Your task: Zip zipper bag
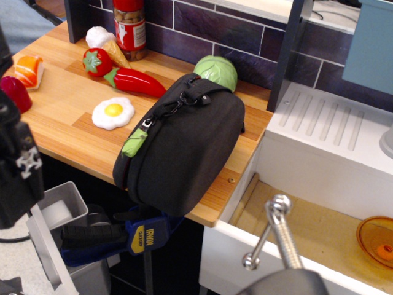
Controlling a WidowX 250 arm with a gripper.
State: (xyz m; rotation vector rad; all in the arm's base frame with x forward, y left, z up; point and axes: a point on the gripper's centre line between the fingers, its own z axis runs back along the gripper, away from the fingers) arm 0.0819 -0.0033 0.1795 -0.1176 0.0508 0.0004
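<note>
The zipper bag (187, 144) is a large black rounded case lying at the front right corner of the wooden counter (67, 104), overhanging its edge. Its lime-green pull tab (134, 143) sits on the left rim, about halfway along the zipper. A black strap and clip (184, 98) lie on the far top end. A black part of my arm (18, 163) fills the left edge of the view, well left of the bag and apart from it. My fingers do not show, so I cannot tell whether the gripper is open or shut.
Toy foods lie behind and left of the bag: a fried egg (113, 112), red pepper (136, 81), tomato (97, 61), green cabbage (217, 72), and a jar (130, 27). A white sink (319, 184) with a metal tap (279, 230) is to the right. A blue clamp (144, 236) grips the counter edge.
</note>
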